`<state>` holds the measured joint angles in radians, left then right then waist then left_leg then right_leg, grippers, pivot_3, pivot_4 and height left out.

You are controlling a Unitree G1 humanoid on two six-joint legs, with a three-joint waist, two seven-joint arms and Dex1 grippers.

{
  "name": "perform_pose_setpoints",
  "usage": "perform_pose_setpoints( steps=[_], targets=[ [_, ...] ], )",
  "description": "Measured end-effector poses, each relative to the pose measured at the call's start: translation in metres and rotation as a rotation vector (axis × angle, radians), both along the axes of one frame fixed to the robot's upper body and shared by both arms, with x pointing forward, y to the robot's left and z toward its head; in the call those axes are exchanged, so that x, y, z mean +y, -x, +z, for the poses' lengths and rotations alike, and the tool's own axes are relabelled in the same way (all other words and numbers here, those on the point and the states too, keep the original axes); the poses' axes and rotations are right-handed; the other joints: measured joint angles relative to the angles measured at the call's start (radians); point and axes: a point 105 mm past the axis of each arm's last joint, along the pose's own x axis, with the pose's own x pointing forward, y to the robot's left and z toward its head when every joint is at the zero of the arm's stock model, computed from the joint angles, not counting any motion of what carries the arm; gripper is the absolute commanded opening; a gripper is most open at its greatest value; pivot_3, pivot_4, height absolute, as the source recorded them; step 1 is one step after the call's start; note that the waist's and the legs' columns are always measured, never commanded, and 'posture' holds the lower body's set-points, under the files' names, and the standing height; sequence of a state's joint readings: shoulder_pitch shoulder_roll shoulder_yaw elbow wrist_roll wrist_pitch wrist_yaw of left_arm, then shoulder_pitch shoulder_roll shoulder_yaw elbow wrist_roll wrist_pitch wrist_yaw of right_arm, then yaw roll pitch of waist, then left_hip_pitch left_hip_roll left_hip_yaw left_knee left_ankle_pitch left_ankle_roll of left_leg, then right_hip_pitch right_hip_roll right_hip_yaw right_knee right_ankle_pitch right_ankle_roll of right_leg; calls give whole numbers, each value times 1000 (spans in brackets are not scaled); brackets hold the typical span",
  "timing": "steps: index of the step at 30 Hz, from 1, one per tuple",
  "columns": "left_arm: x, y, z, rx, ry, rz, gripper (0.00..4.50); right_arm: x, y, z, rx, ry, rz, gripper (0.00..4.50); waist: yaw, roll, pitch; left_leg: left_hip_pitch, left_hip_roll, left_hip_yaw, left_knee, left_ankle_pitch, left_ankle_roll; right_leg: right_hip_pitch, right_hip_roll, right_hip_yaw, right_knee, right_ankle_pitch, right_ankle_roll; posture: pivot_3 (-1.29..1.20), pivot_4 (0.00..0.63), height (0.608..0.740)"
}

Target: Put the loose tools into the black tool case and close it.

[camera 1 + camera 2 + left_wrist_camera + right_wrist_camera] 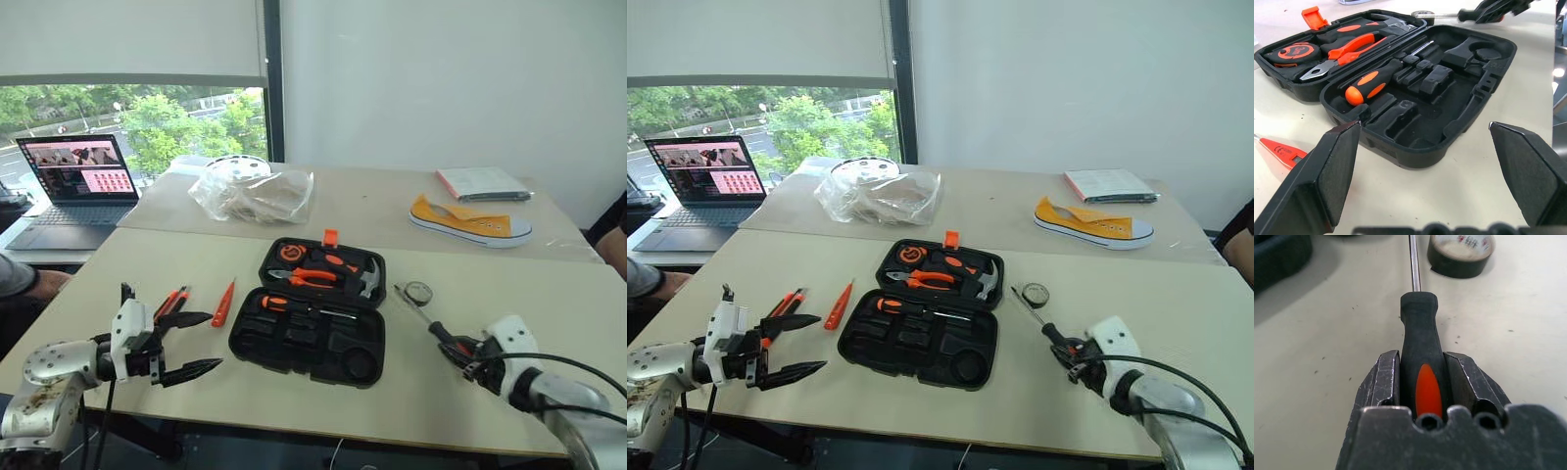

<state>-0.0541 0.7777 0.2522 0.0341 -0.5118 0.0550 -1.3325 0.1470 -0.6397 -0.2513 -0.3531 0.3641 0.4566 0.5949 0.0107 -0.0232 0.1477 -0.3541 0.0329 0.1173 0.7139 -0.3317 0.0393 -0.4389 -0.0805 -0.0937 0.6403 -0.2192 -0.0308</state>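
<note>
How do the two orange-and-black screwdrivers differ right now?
The screwdriver in the case lies seated in a recess of the black tool case; the loose screwdriver lies on the table to the case's right. The right gripper is clamped on the loose screwdriver's handle; nothing touches the screwdriver in the case. The loose one's tip ends beside the tape roll. Both share black handles with orange inlays and steel shafts.

My right gripper (1422, 369) covers the rear of the screwdriver handle (1421, 338), and the shaft tip runs off the wrist picture's edge. The print on the tape roll (1460, 252) is too small to read. A person's arm (20, 279) is cut off at the left edge
</note>
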Motion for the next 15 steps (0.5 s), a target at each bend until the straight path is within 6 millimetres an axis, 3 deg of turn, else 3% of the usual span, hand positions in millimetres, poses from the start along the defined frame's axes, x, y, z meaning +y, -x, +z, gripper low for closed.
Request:
perform_pose_setpoints(
  steps=[3,5,9,15],
  targets=[
    [0,-1,0,3,2,8,4500,3,5,22,-106,-13,65,1046,-6,0,0,1,1,1,0,0,0,0,1,1,0,-1,1,0,150,740],
    [1,-1,-1,10,6,18,4500,18,8,36,-147,-22,201,1046,-11,0,0,2,1,1,0,0,0,0,2,2,0,-1,2,0,150,740],
    [7,1,-5,26,14,47,4500,76,-5,65,-183,9,526,1046,-28,0,1,3,2,1,0,-2,3,0,2,2,2,0,1,0,150,740],
    [15,4,-12,49,19,97,4500,145,-41,58,-15,75,677,1046,-24,0,1,1,3,0,-1,1,-1,-3,2,0,3,3,-8,0,150,740]
  ],
)
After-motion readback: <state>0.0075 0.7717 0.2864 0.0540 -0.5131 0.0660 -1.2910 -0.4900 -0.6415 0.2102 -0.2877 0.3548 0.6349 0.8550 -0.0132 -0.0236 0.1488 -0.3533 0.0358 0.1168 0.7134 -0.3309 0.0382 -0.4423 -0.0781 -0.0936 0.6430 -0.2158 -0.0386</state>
